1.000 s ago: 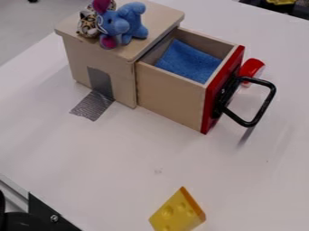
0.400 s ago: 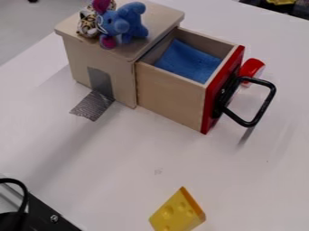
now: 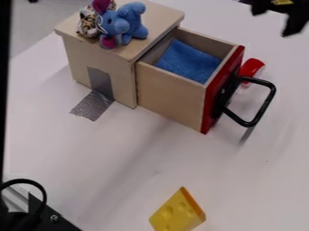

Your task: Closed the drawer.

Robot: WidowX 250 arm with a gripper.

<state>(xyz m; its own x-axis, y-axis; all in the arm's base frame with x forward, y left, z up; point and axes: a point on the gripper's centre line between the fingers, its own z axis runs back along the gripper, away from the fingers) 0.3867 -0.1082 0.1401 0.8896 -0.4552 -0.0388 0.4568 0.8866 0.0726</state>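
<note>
A taped-down box point(image 3: 75, 63), its drawer point(image 3: 169, 97) pulled out.
The gripper point(image 3: 295, 20) is partly seen upper right; opening and hold cannot be told. Plush toys point(image 3: 124, 22) are borne on top, a cloth point(image 3: 188, 61) inside; cheese point(image 3: 177, 215) is set apart, a red thing point(image 3: 252, 67) near the handle point(image 3: 265, 106).

A broad white table with a smooth, flat top point(image 3: 199, 158) stands under soft, pale light, with blurred grey shadows across it. Past its upper-left edge lies a plain light-grey floor point(image 3: 36, 25), with a small dark object point(image 3: 32, 1), too cropped to identify, farther off. Something yellow point(image 3: 282, 2) sits at the table's upper-right edge.
</note>
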